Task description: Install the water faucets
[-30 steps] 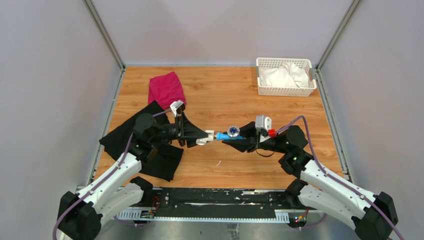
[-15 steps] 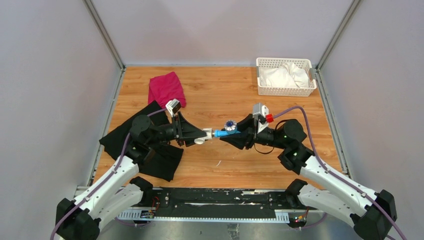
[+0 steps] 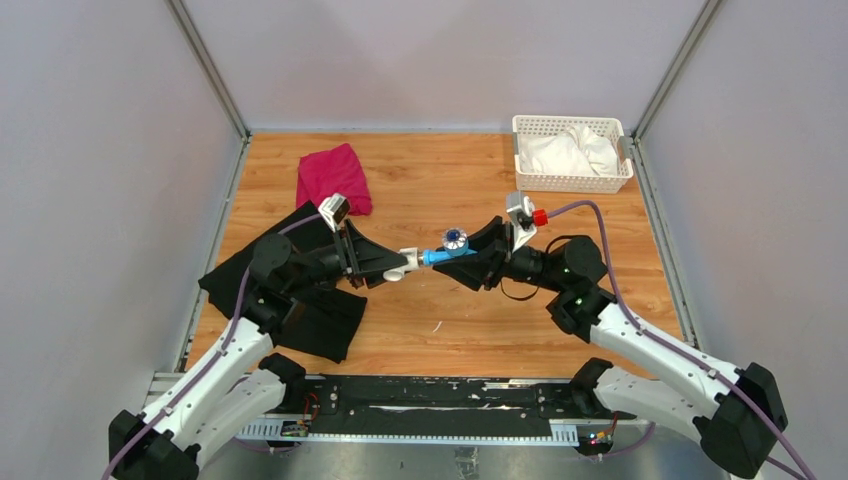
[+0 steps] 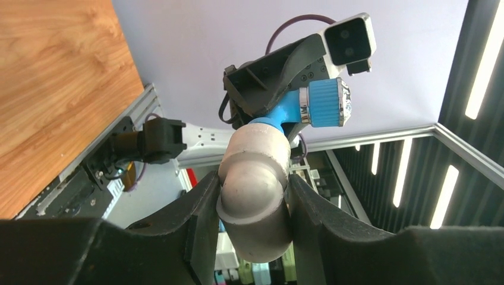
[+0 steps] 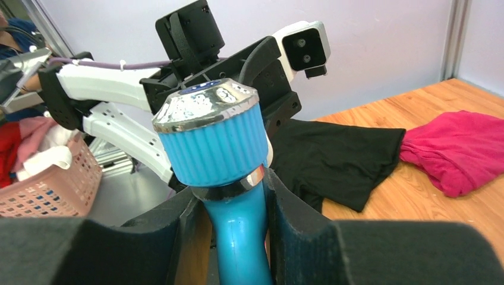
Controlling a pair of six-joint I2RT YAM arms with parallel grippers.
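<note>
Above the middle of the wooden table (image 3: 450, 185), your right gripper (image 3: 458, 263) clamps the blue faucet (image 3: 438, 256) by its stem, knob just beyond the fingertips; the faucet's far end touches the white pipe fitting (image 3: 404, 263), which your left gripper (image 3: 396, 268) pinches between its fingers

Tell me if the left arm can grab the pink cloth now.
Probably not: the left hand is full, clamped on the white fitting; otherwise the pink cloth lies unobstructed beyond it.

The bright blue faucet (image 3: 438, 255), chrome-topped knob (image 3: 455, 237) up, lies sideways in mid-air, end meeting the white fitting (image 3: 405, 263).
</note>
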